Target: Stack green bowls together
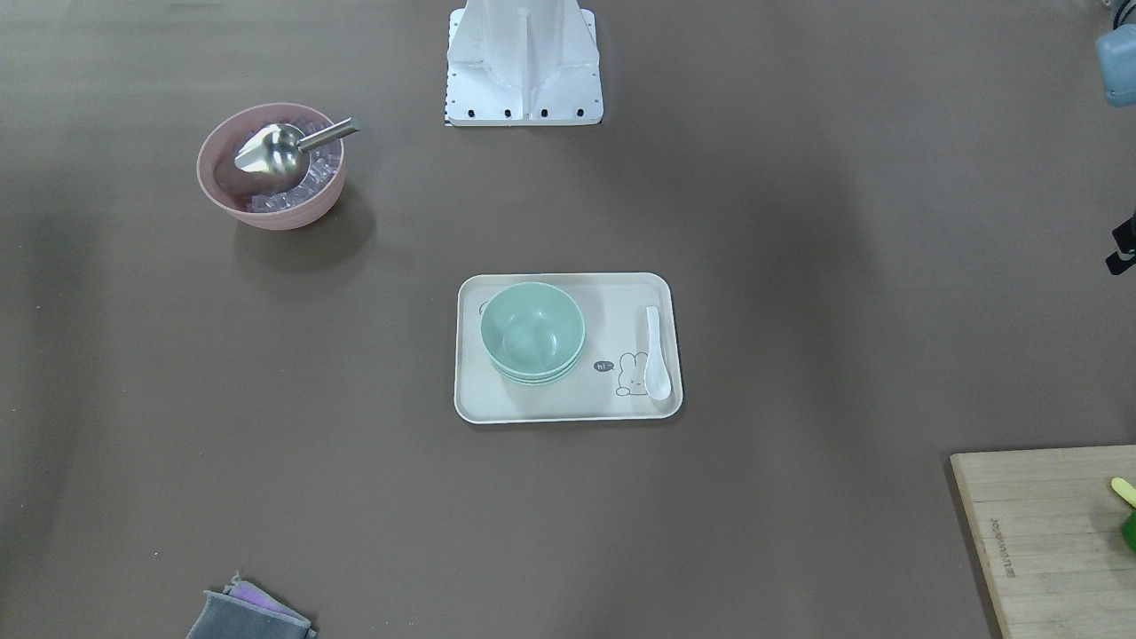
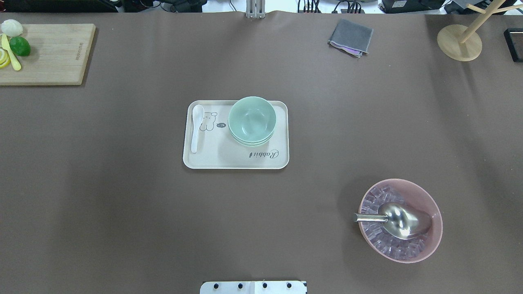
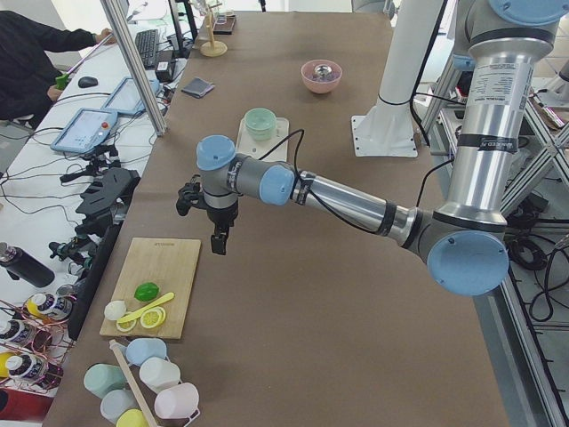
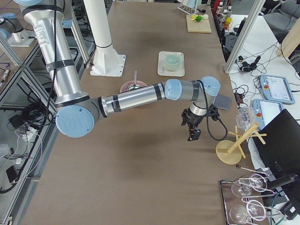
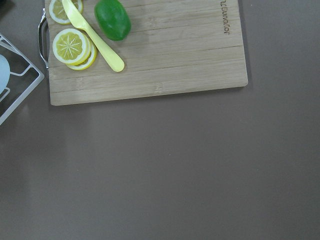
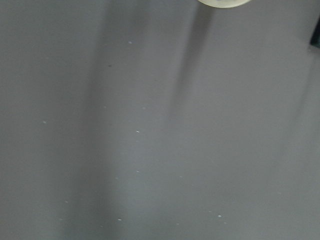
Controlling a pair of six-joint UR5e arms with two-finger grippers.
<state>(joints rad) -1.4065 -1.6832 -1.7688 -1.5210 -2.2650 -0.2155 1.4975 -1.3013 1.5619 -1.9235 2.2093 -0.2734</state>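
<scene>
Left arm: I hold it stretched low across the table, wrist bent, my left pincer [image 3: 218, 238] pointing down just beside the rectangular bamboo cutting board [image 3: 156, 283].
Right arm: I hold it stretched out likewise, my right pincer [image 4: 192, 135] pointing down near the round wooden stand [image 4: 228, 152].
Pincer state: I cannot tell the opening of either; both hold nothing.
Bowls: the pale mint-green round plastic bowls [image 2: 252, 118] sit nested in one stack on the cream rectangular tray [image 2: 235, 161], well apart from both pincers.

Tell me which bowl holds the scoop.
The pink bowl, off the tray, holding ice and the scoop; the green bowls are nested on the tray, top one empty.
</scene>
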